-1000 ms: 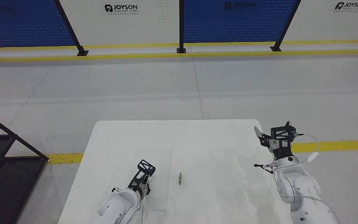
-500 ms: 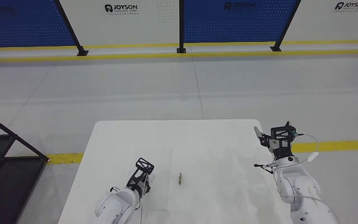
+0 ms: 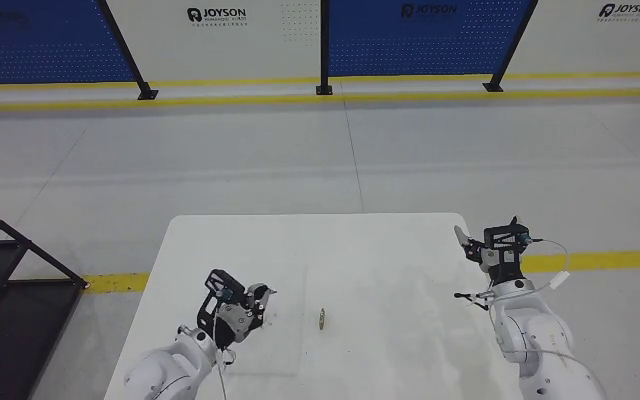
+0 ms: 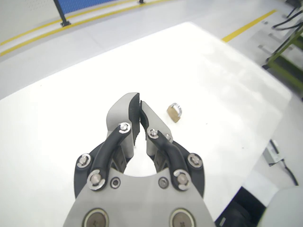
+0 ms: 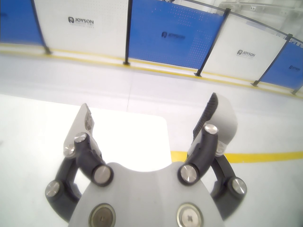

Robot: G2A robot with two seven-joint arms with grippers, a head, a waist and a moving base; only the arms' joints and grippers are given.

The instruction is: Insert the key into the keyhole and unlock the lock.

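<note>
The left gripper [image 4: 139, 102] hangs low over the white surface [image 3: 380, 260] with its jaws closed, the ribbed black pads [image 4: 132, 109] pressed together at the tips. Whether anything thin sits between them is hard to make out. Near the gripper, out beyond its tips and a little to one side, a small padlock [image 4: 174, 113] with a brass body and a silver shackle lies on the surface, touching neither arm. From above, the padlock [image 3: 321, 318] sits close to the surface's middle, between the two arms; it is too small there to show its keyhole. The right gripper [image 5: 149, 102] is at the surface's right edge, well apart from the padlock, its jaws spread wide and gripping nothing, with the floor and a yellow floor line [image 5: 260, 157] beyond.
</note>
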